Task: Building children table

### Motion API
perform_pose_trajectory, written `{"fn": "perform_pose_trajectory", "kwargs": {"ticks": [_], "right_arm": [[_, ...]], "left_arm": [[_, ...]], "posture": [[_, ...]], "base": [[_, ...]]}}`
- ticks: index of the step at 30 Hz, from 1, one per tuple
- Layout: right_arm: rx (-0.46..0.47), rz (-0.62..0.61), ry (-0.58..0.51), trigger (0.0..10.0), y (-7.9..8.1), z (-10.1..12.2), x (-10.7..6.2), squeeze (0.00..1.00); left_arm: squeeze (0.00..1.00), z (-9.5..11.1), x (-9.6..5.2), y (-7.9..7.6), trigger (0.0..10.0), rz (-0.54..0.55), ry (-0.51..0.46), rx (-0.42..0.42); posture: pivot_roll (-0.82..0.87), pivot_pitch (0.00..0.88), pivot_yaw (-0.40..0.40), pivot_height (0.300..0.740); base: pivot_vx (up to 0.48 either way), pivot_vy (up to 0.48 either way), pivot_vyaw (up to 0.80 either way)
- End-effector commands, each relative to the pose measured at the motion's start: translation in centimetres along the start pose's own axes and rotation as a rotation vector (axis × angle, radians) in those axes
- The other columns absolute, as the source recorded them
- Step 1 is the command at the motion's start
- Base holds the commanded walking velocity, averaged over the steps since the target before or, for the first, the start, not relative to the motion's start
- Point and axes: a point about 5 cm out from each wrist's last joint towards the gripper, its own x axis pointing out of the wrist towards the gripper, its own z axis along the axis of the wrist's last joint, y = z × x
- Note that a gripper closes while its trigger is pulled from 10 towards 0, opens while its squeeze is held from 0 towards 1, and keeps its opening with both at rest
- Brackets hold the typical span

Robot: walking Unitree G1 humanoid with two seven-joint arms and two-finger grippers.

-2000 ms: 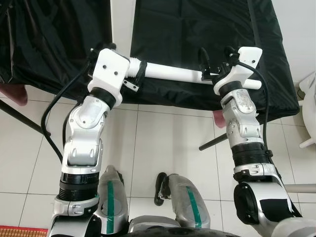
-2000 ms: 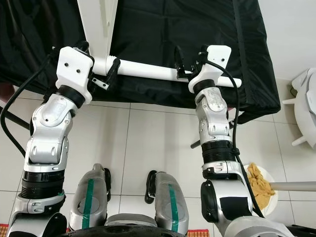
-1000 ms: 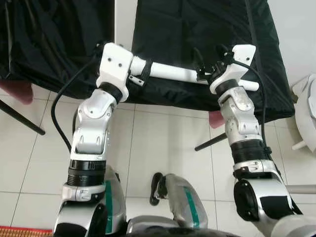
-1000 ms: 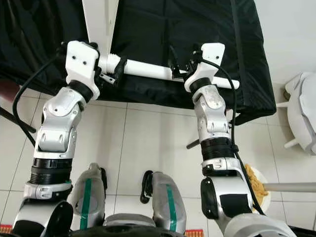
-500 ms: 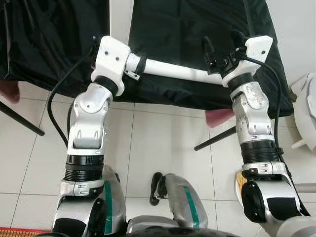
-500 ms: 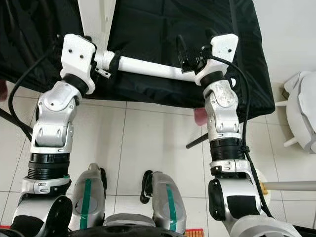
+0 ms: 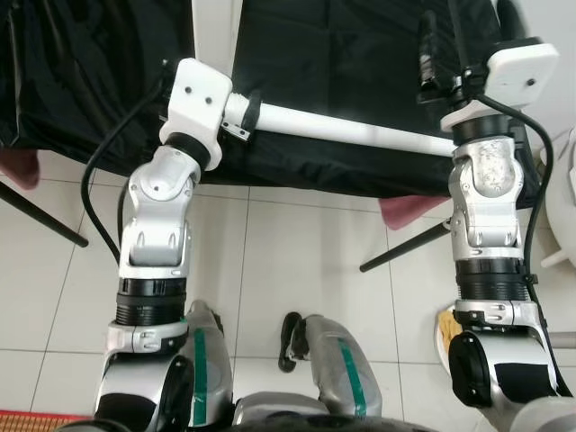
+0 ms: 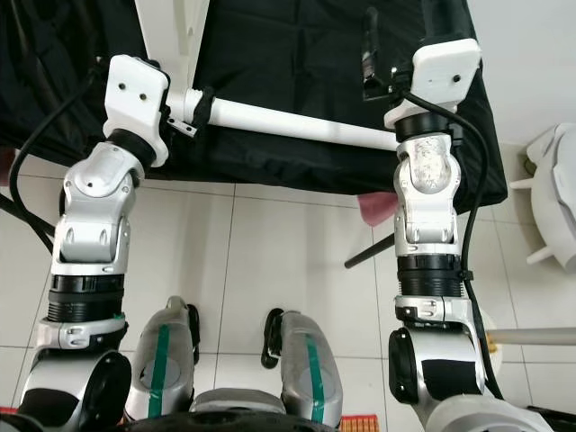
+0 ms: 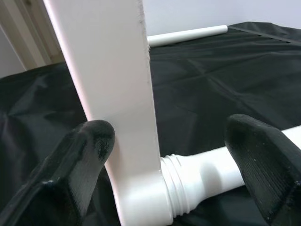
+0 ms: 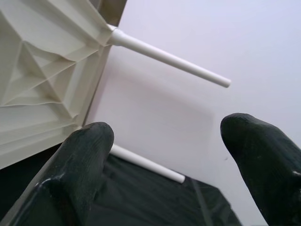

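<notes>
In the left eye view, the white leg (image 7: pixel 346 130) is lying slantwise above the black cloth (image 7: pixel 333 54), its threaded end meeting the white table (image 7: pixel 216 36) at the left. The left gripper (image 7: pixel 245 110) is sitting at that joint. The right gripper (image 7: pixel 430 67) is standing raised above the leg's far end, apart from it. To do this step well, I judge the leg should be kept square to its socket while it is turned home, so the thread does not cross.

In the right eye view, the same leg (image 8: pixel 297 124) is running from the left gripper (image 8: pixel 200 106) toward the right arm, whose jaws are lifted clear of it over the cloth.

In the left wrist view, the jaws are standing released, one finger (image 9: pixel 82 162) beside the table's edge (image 9: pixel 117 94) and the other beyond the leg's threaded neck (image 9: pixel 188 181), so the joint is lying between them, ungrasped.

In the right wrist view, the jaws are spread, holding nothing, and are pointing at the table's ribbed underside (image 10: pixel 42 80) and two fitted legs (image 10: pixel 169 57), well apart from the fingers (image 10: pixel 77 160).
</notes>
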Motion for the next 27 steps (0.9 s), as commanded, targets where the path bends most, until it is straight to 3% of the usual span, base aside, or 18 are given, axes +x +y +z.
{"fn": "perform_pose_trajectory", "kwargs": {"ticks": [1,22,27], "right_arm": [[-0.023,-0.043,-0.019,10.0,-0.5,0.3,-0.2,0.0],[-0.024,-0.054,-0.024,10.0,-0.2,0.3,-0.1,0.0],[0.012,-0.053,0.011,10.0,0.0,-0.4,-0.2,0.0]], "left_arm": [[0.0,0.4,0.2,1.0,10.0,0.163,-0.011,0.011],[0.0,0.3,0.1,1.1,10.0,0.16,-0.003,0.027],[0.0,0.2,0.0,1.5,10.0,0.182,0.004,0.034]], "posture": [[0.11,0.08,-0.069,0.74],[0.12,0.087,-0.079,0.74],[0.13,0.084,-0.088,0.74]], "base": [[0.0,0.0,0.0],[0.0,0.0,0.0],[0.0,0.0,0.0]]}}
